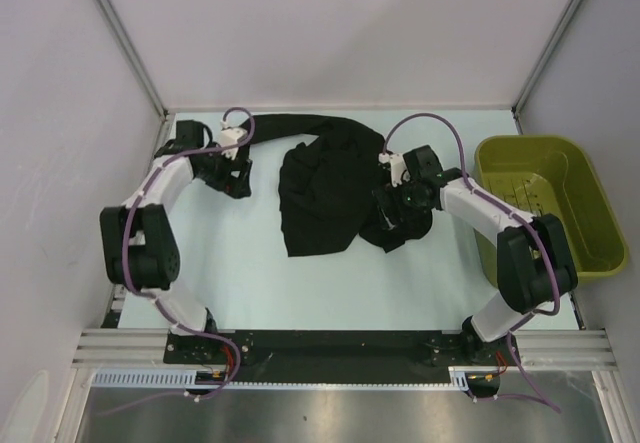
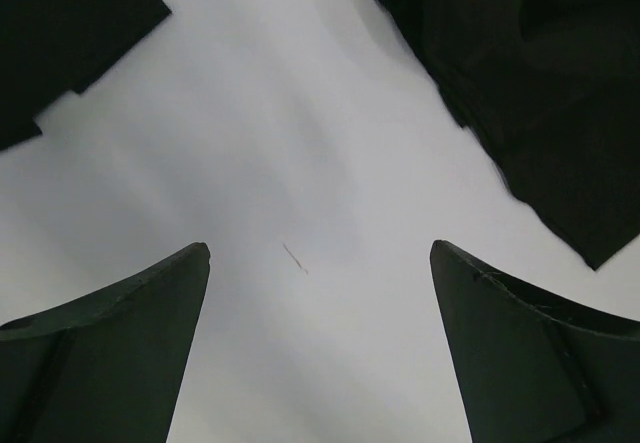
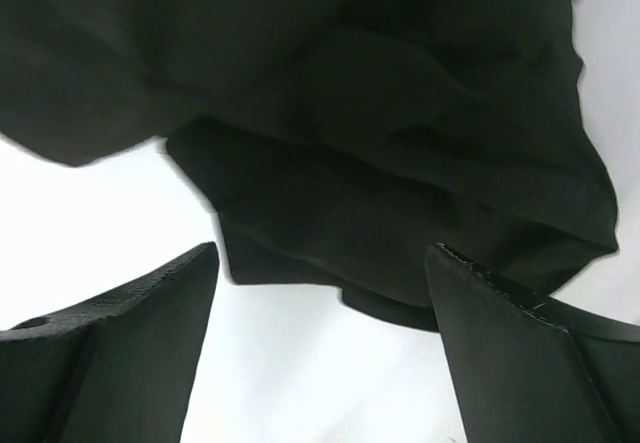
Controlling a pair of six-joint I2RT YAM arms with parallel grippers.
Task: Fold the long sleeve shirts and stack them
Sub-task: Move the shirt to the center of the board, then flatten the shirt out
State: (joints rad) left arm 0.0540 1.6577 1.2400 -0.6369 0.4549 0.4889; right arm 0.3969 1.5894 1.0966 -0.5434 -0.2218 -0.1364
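Note:
A crumpled black long sleeve shirt (image 1: 325,188) lies in the middle of the pale table, one sleeve (image 1: 290,123) stretched toward the far left. My left gripper (image 1: 228,175) is open and empty at the far left, just left of the shirt. In the left wrist view it (image 2: 320,253) hovers over bare table, with black fabric (image 2: 540,93) at the upper right and the upper left corner. My right gripper (image 1: 398,208) is open at the shirt's right edge. In the right wrist view it (image 3: 320,253) is empty, with bunched black fabric (image 3: 380,143) just ahead of the fingertips.
An olive-green plastic basket (image 1: 580,223) stands at the right edge of the table, beside the right arm. White walls with metal posts close in the left, back and right. A black rail runs along the near edge (image 1: 330,348).

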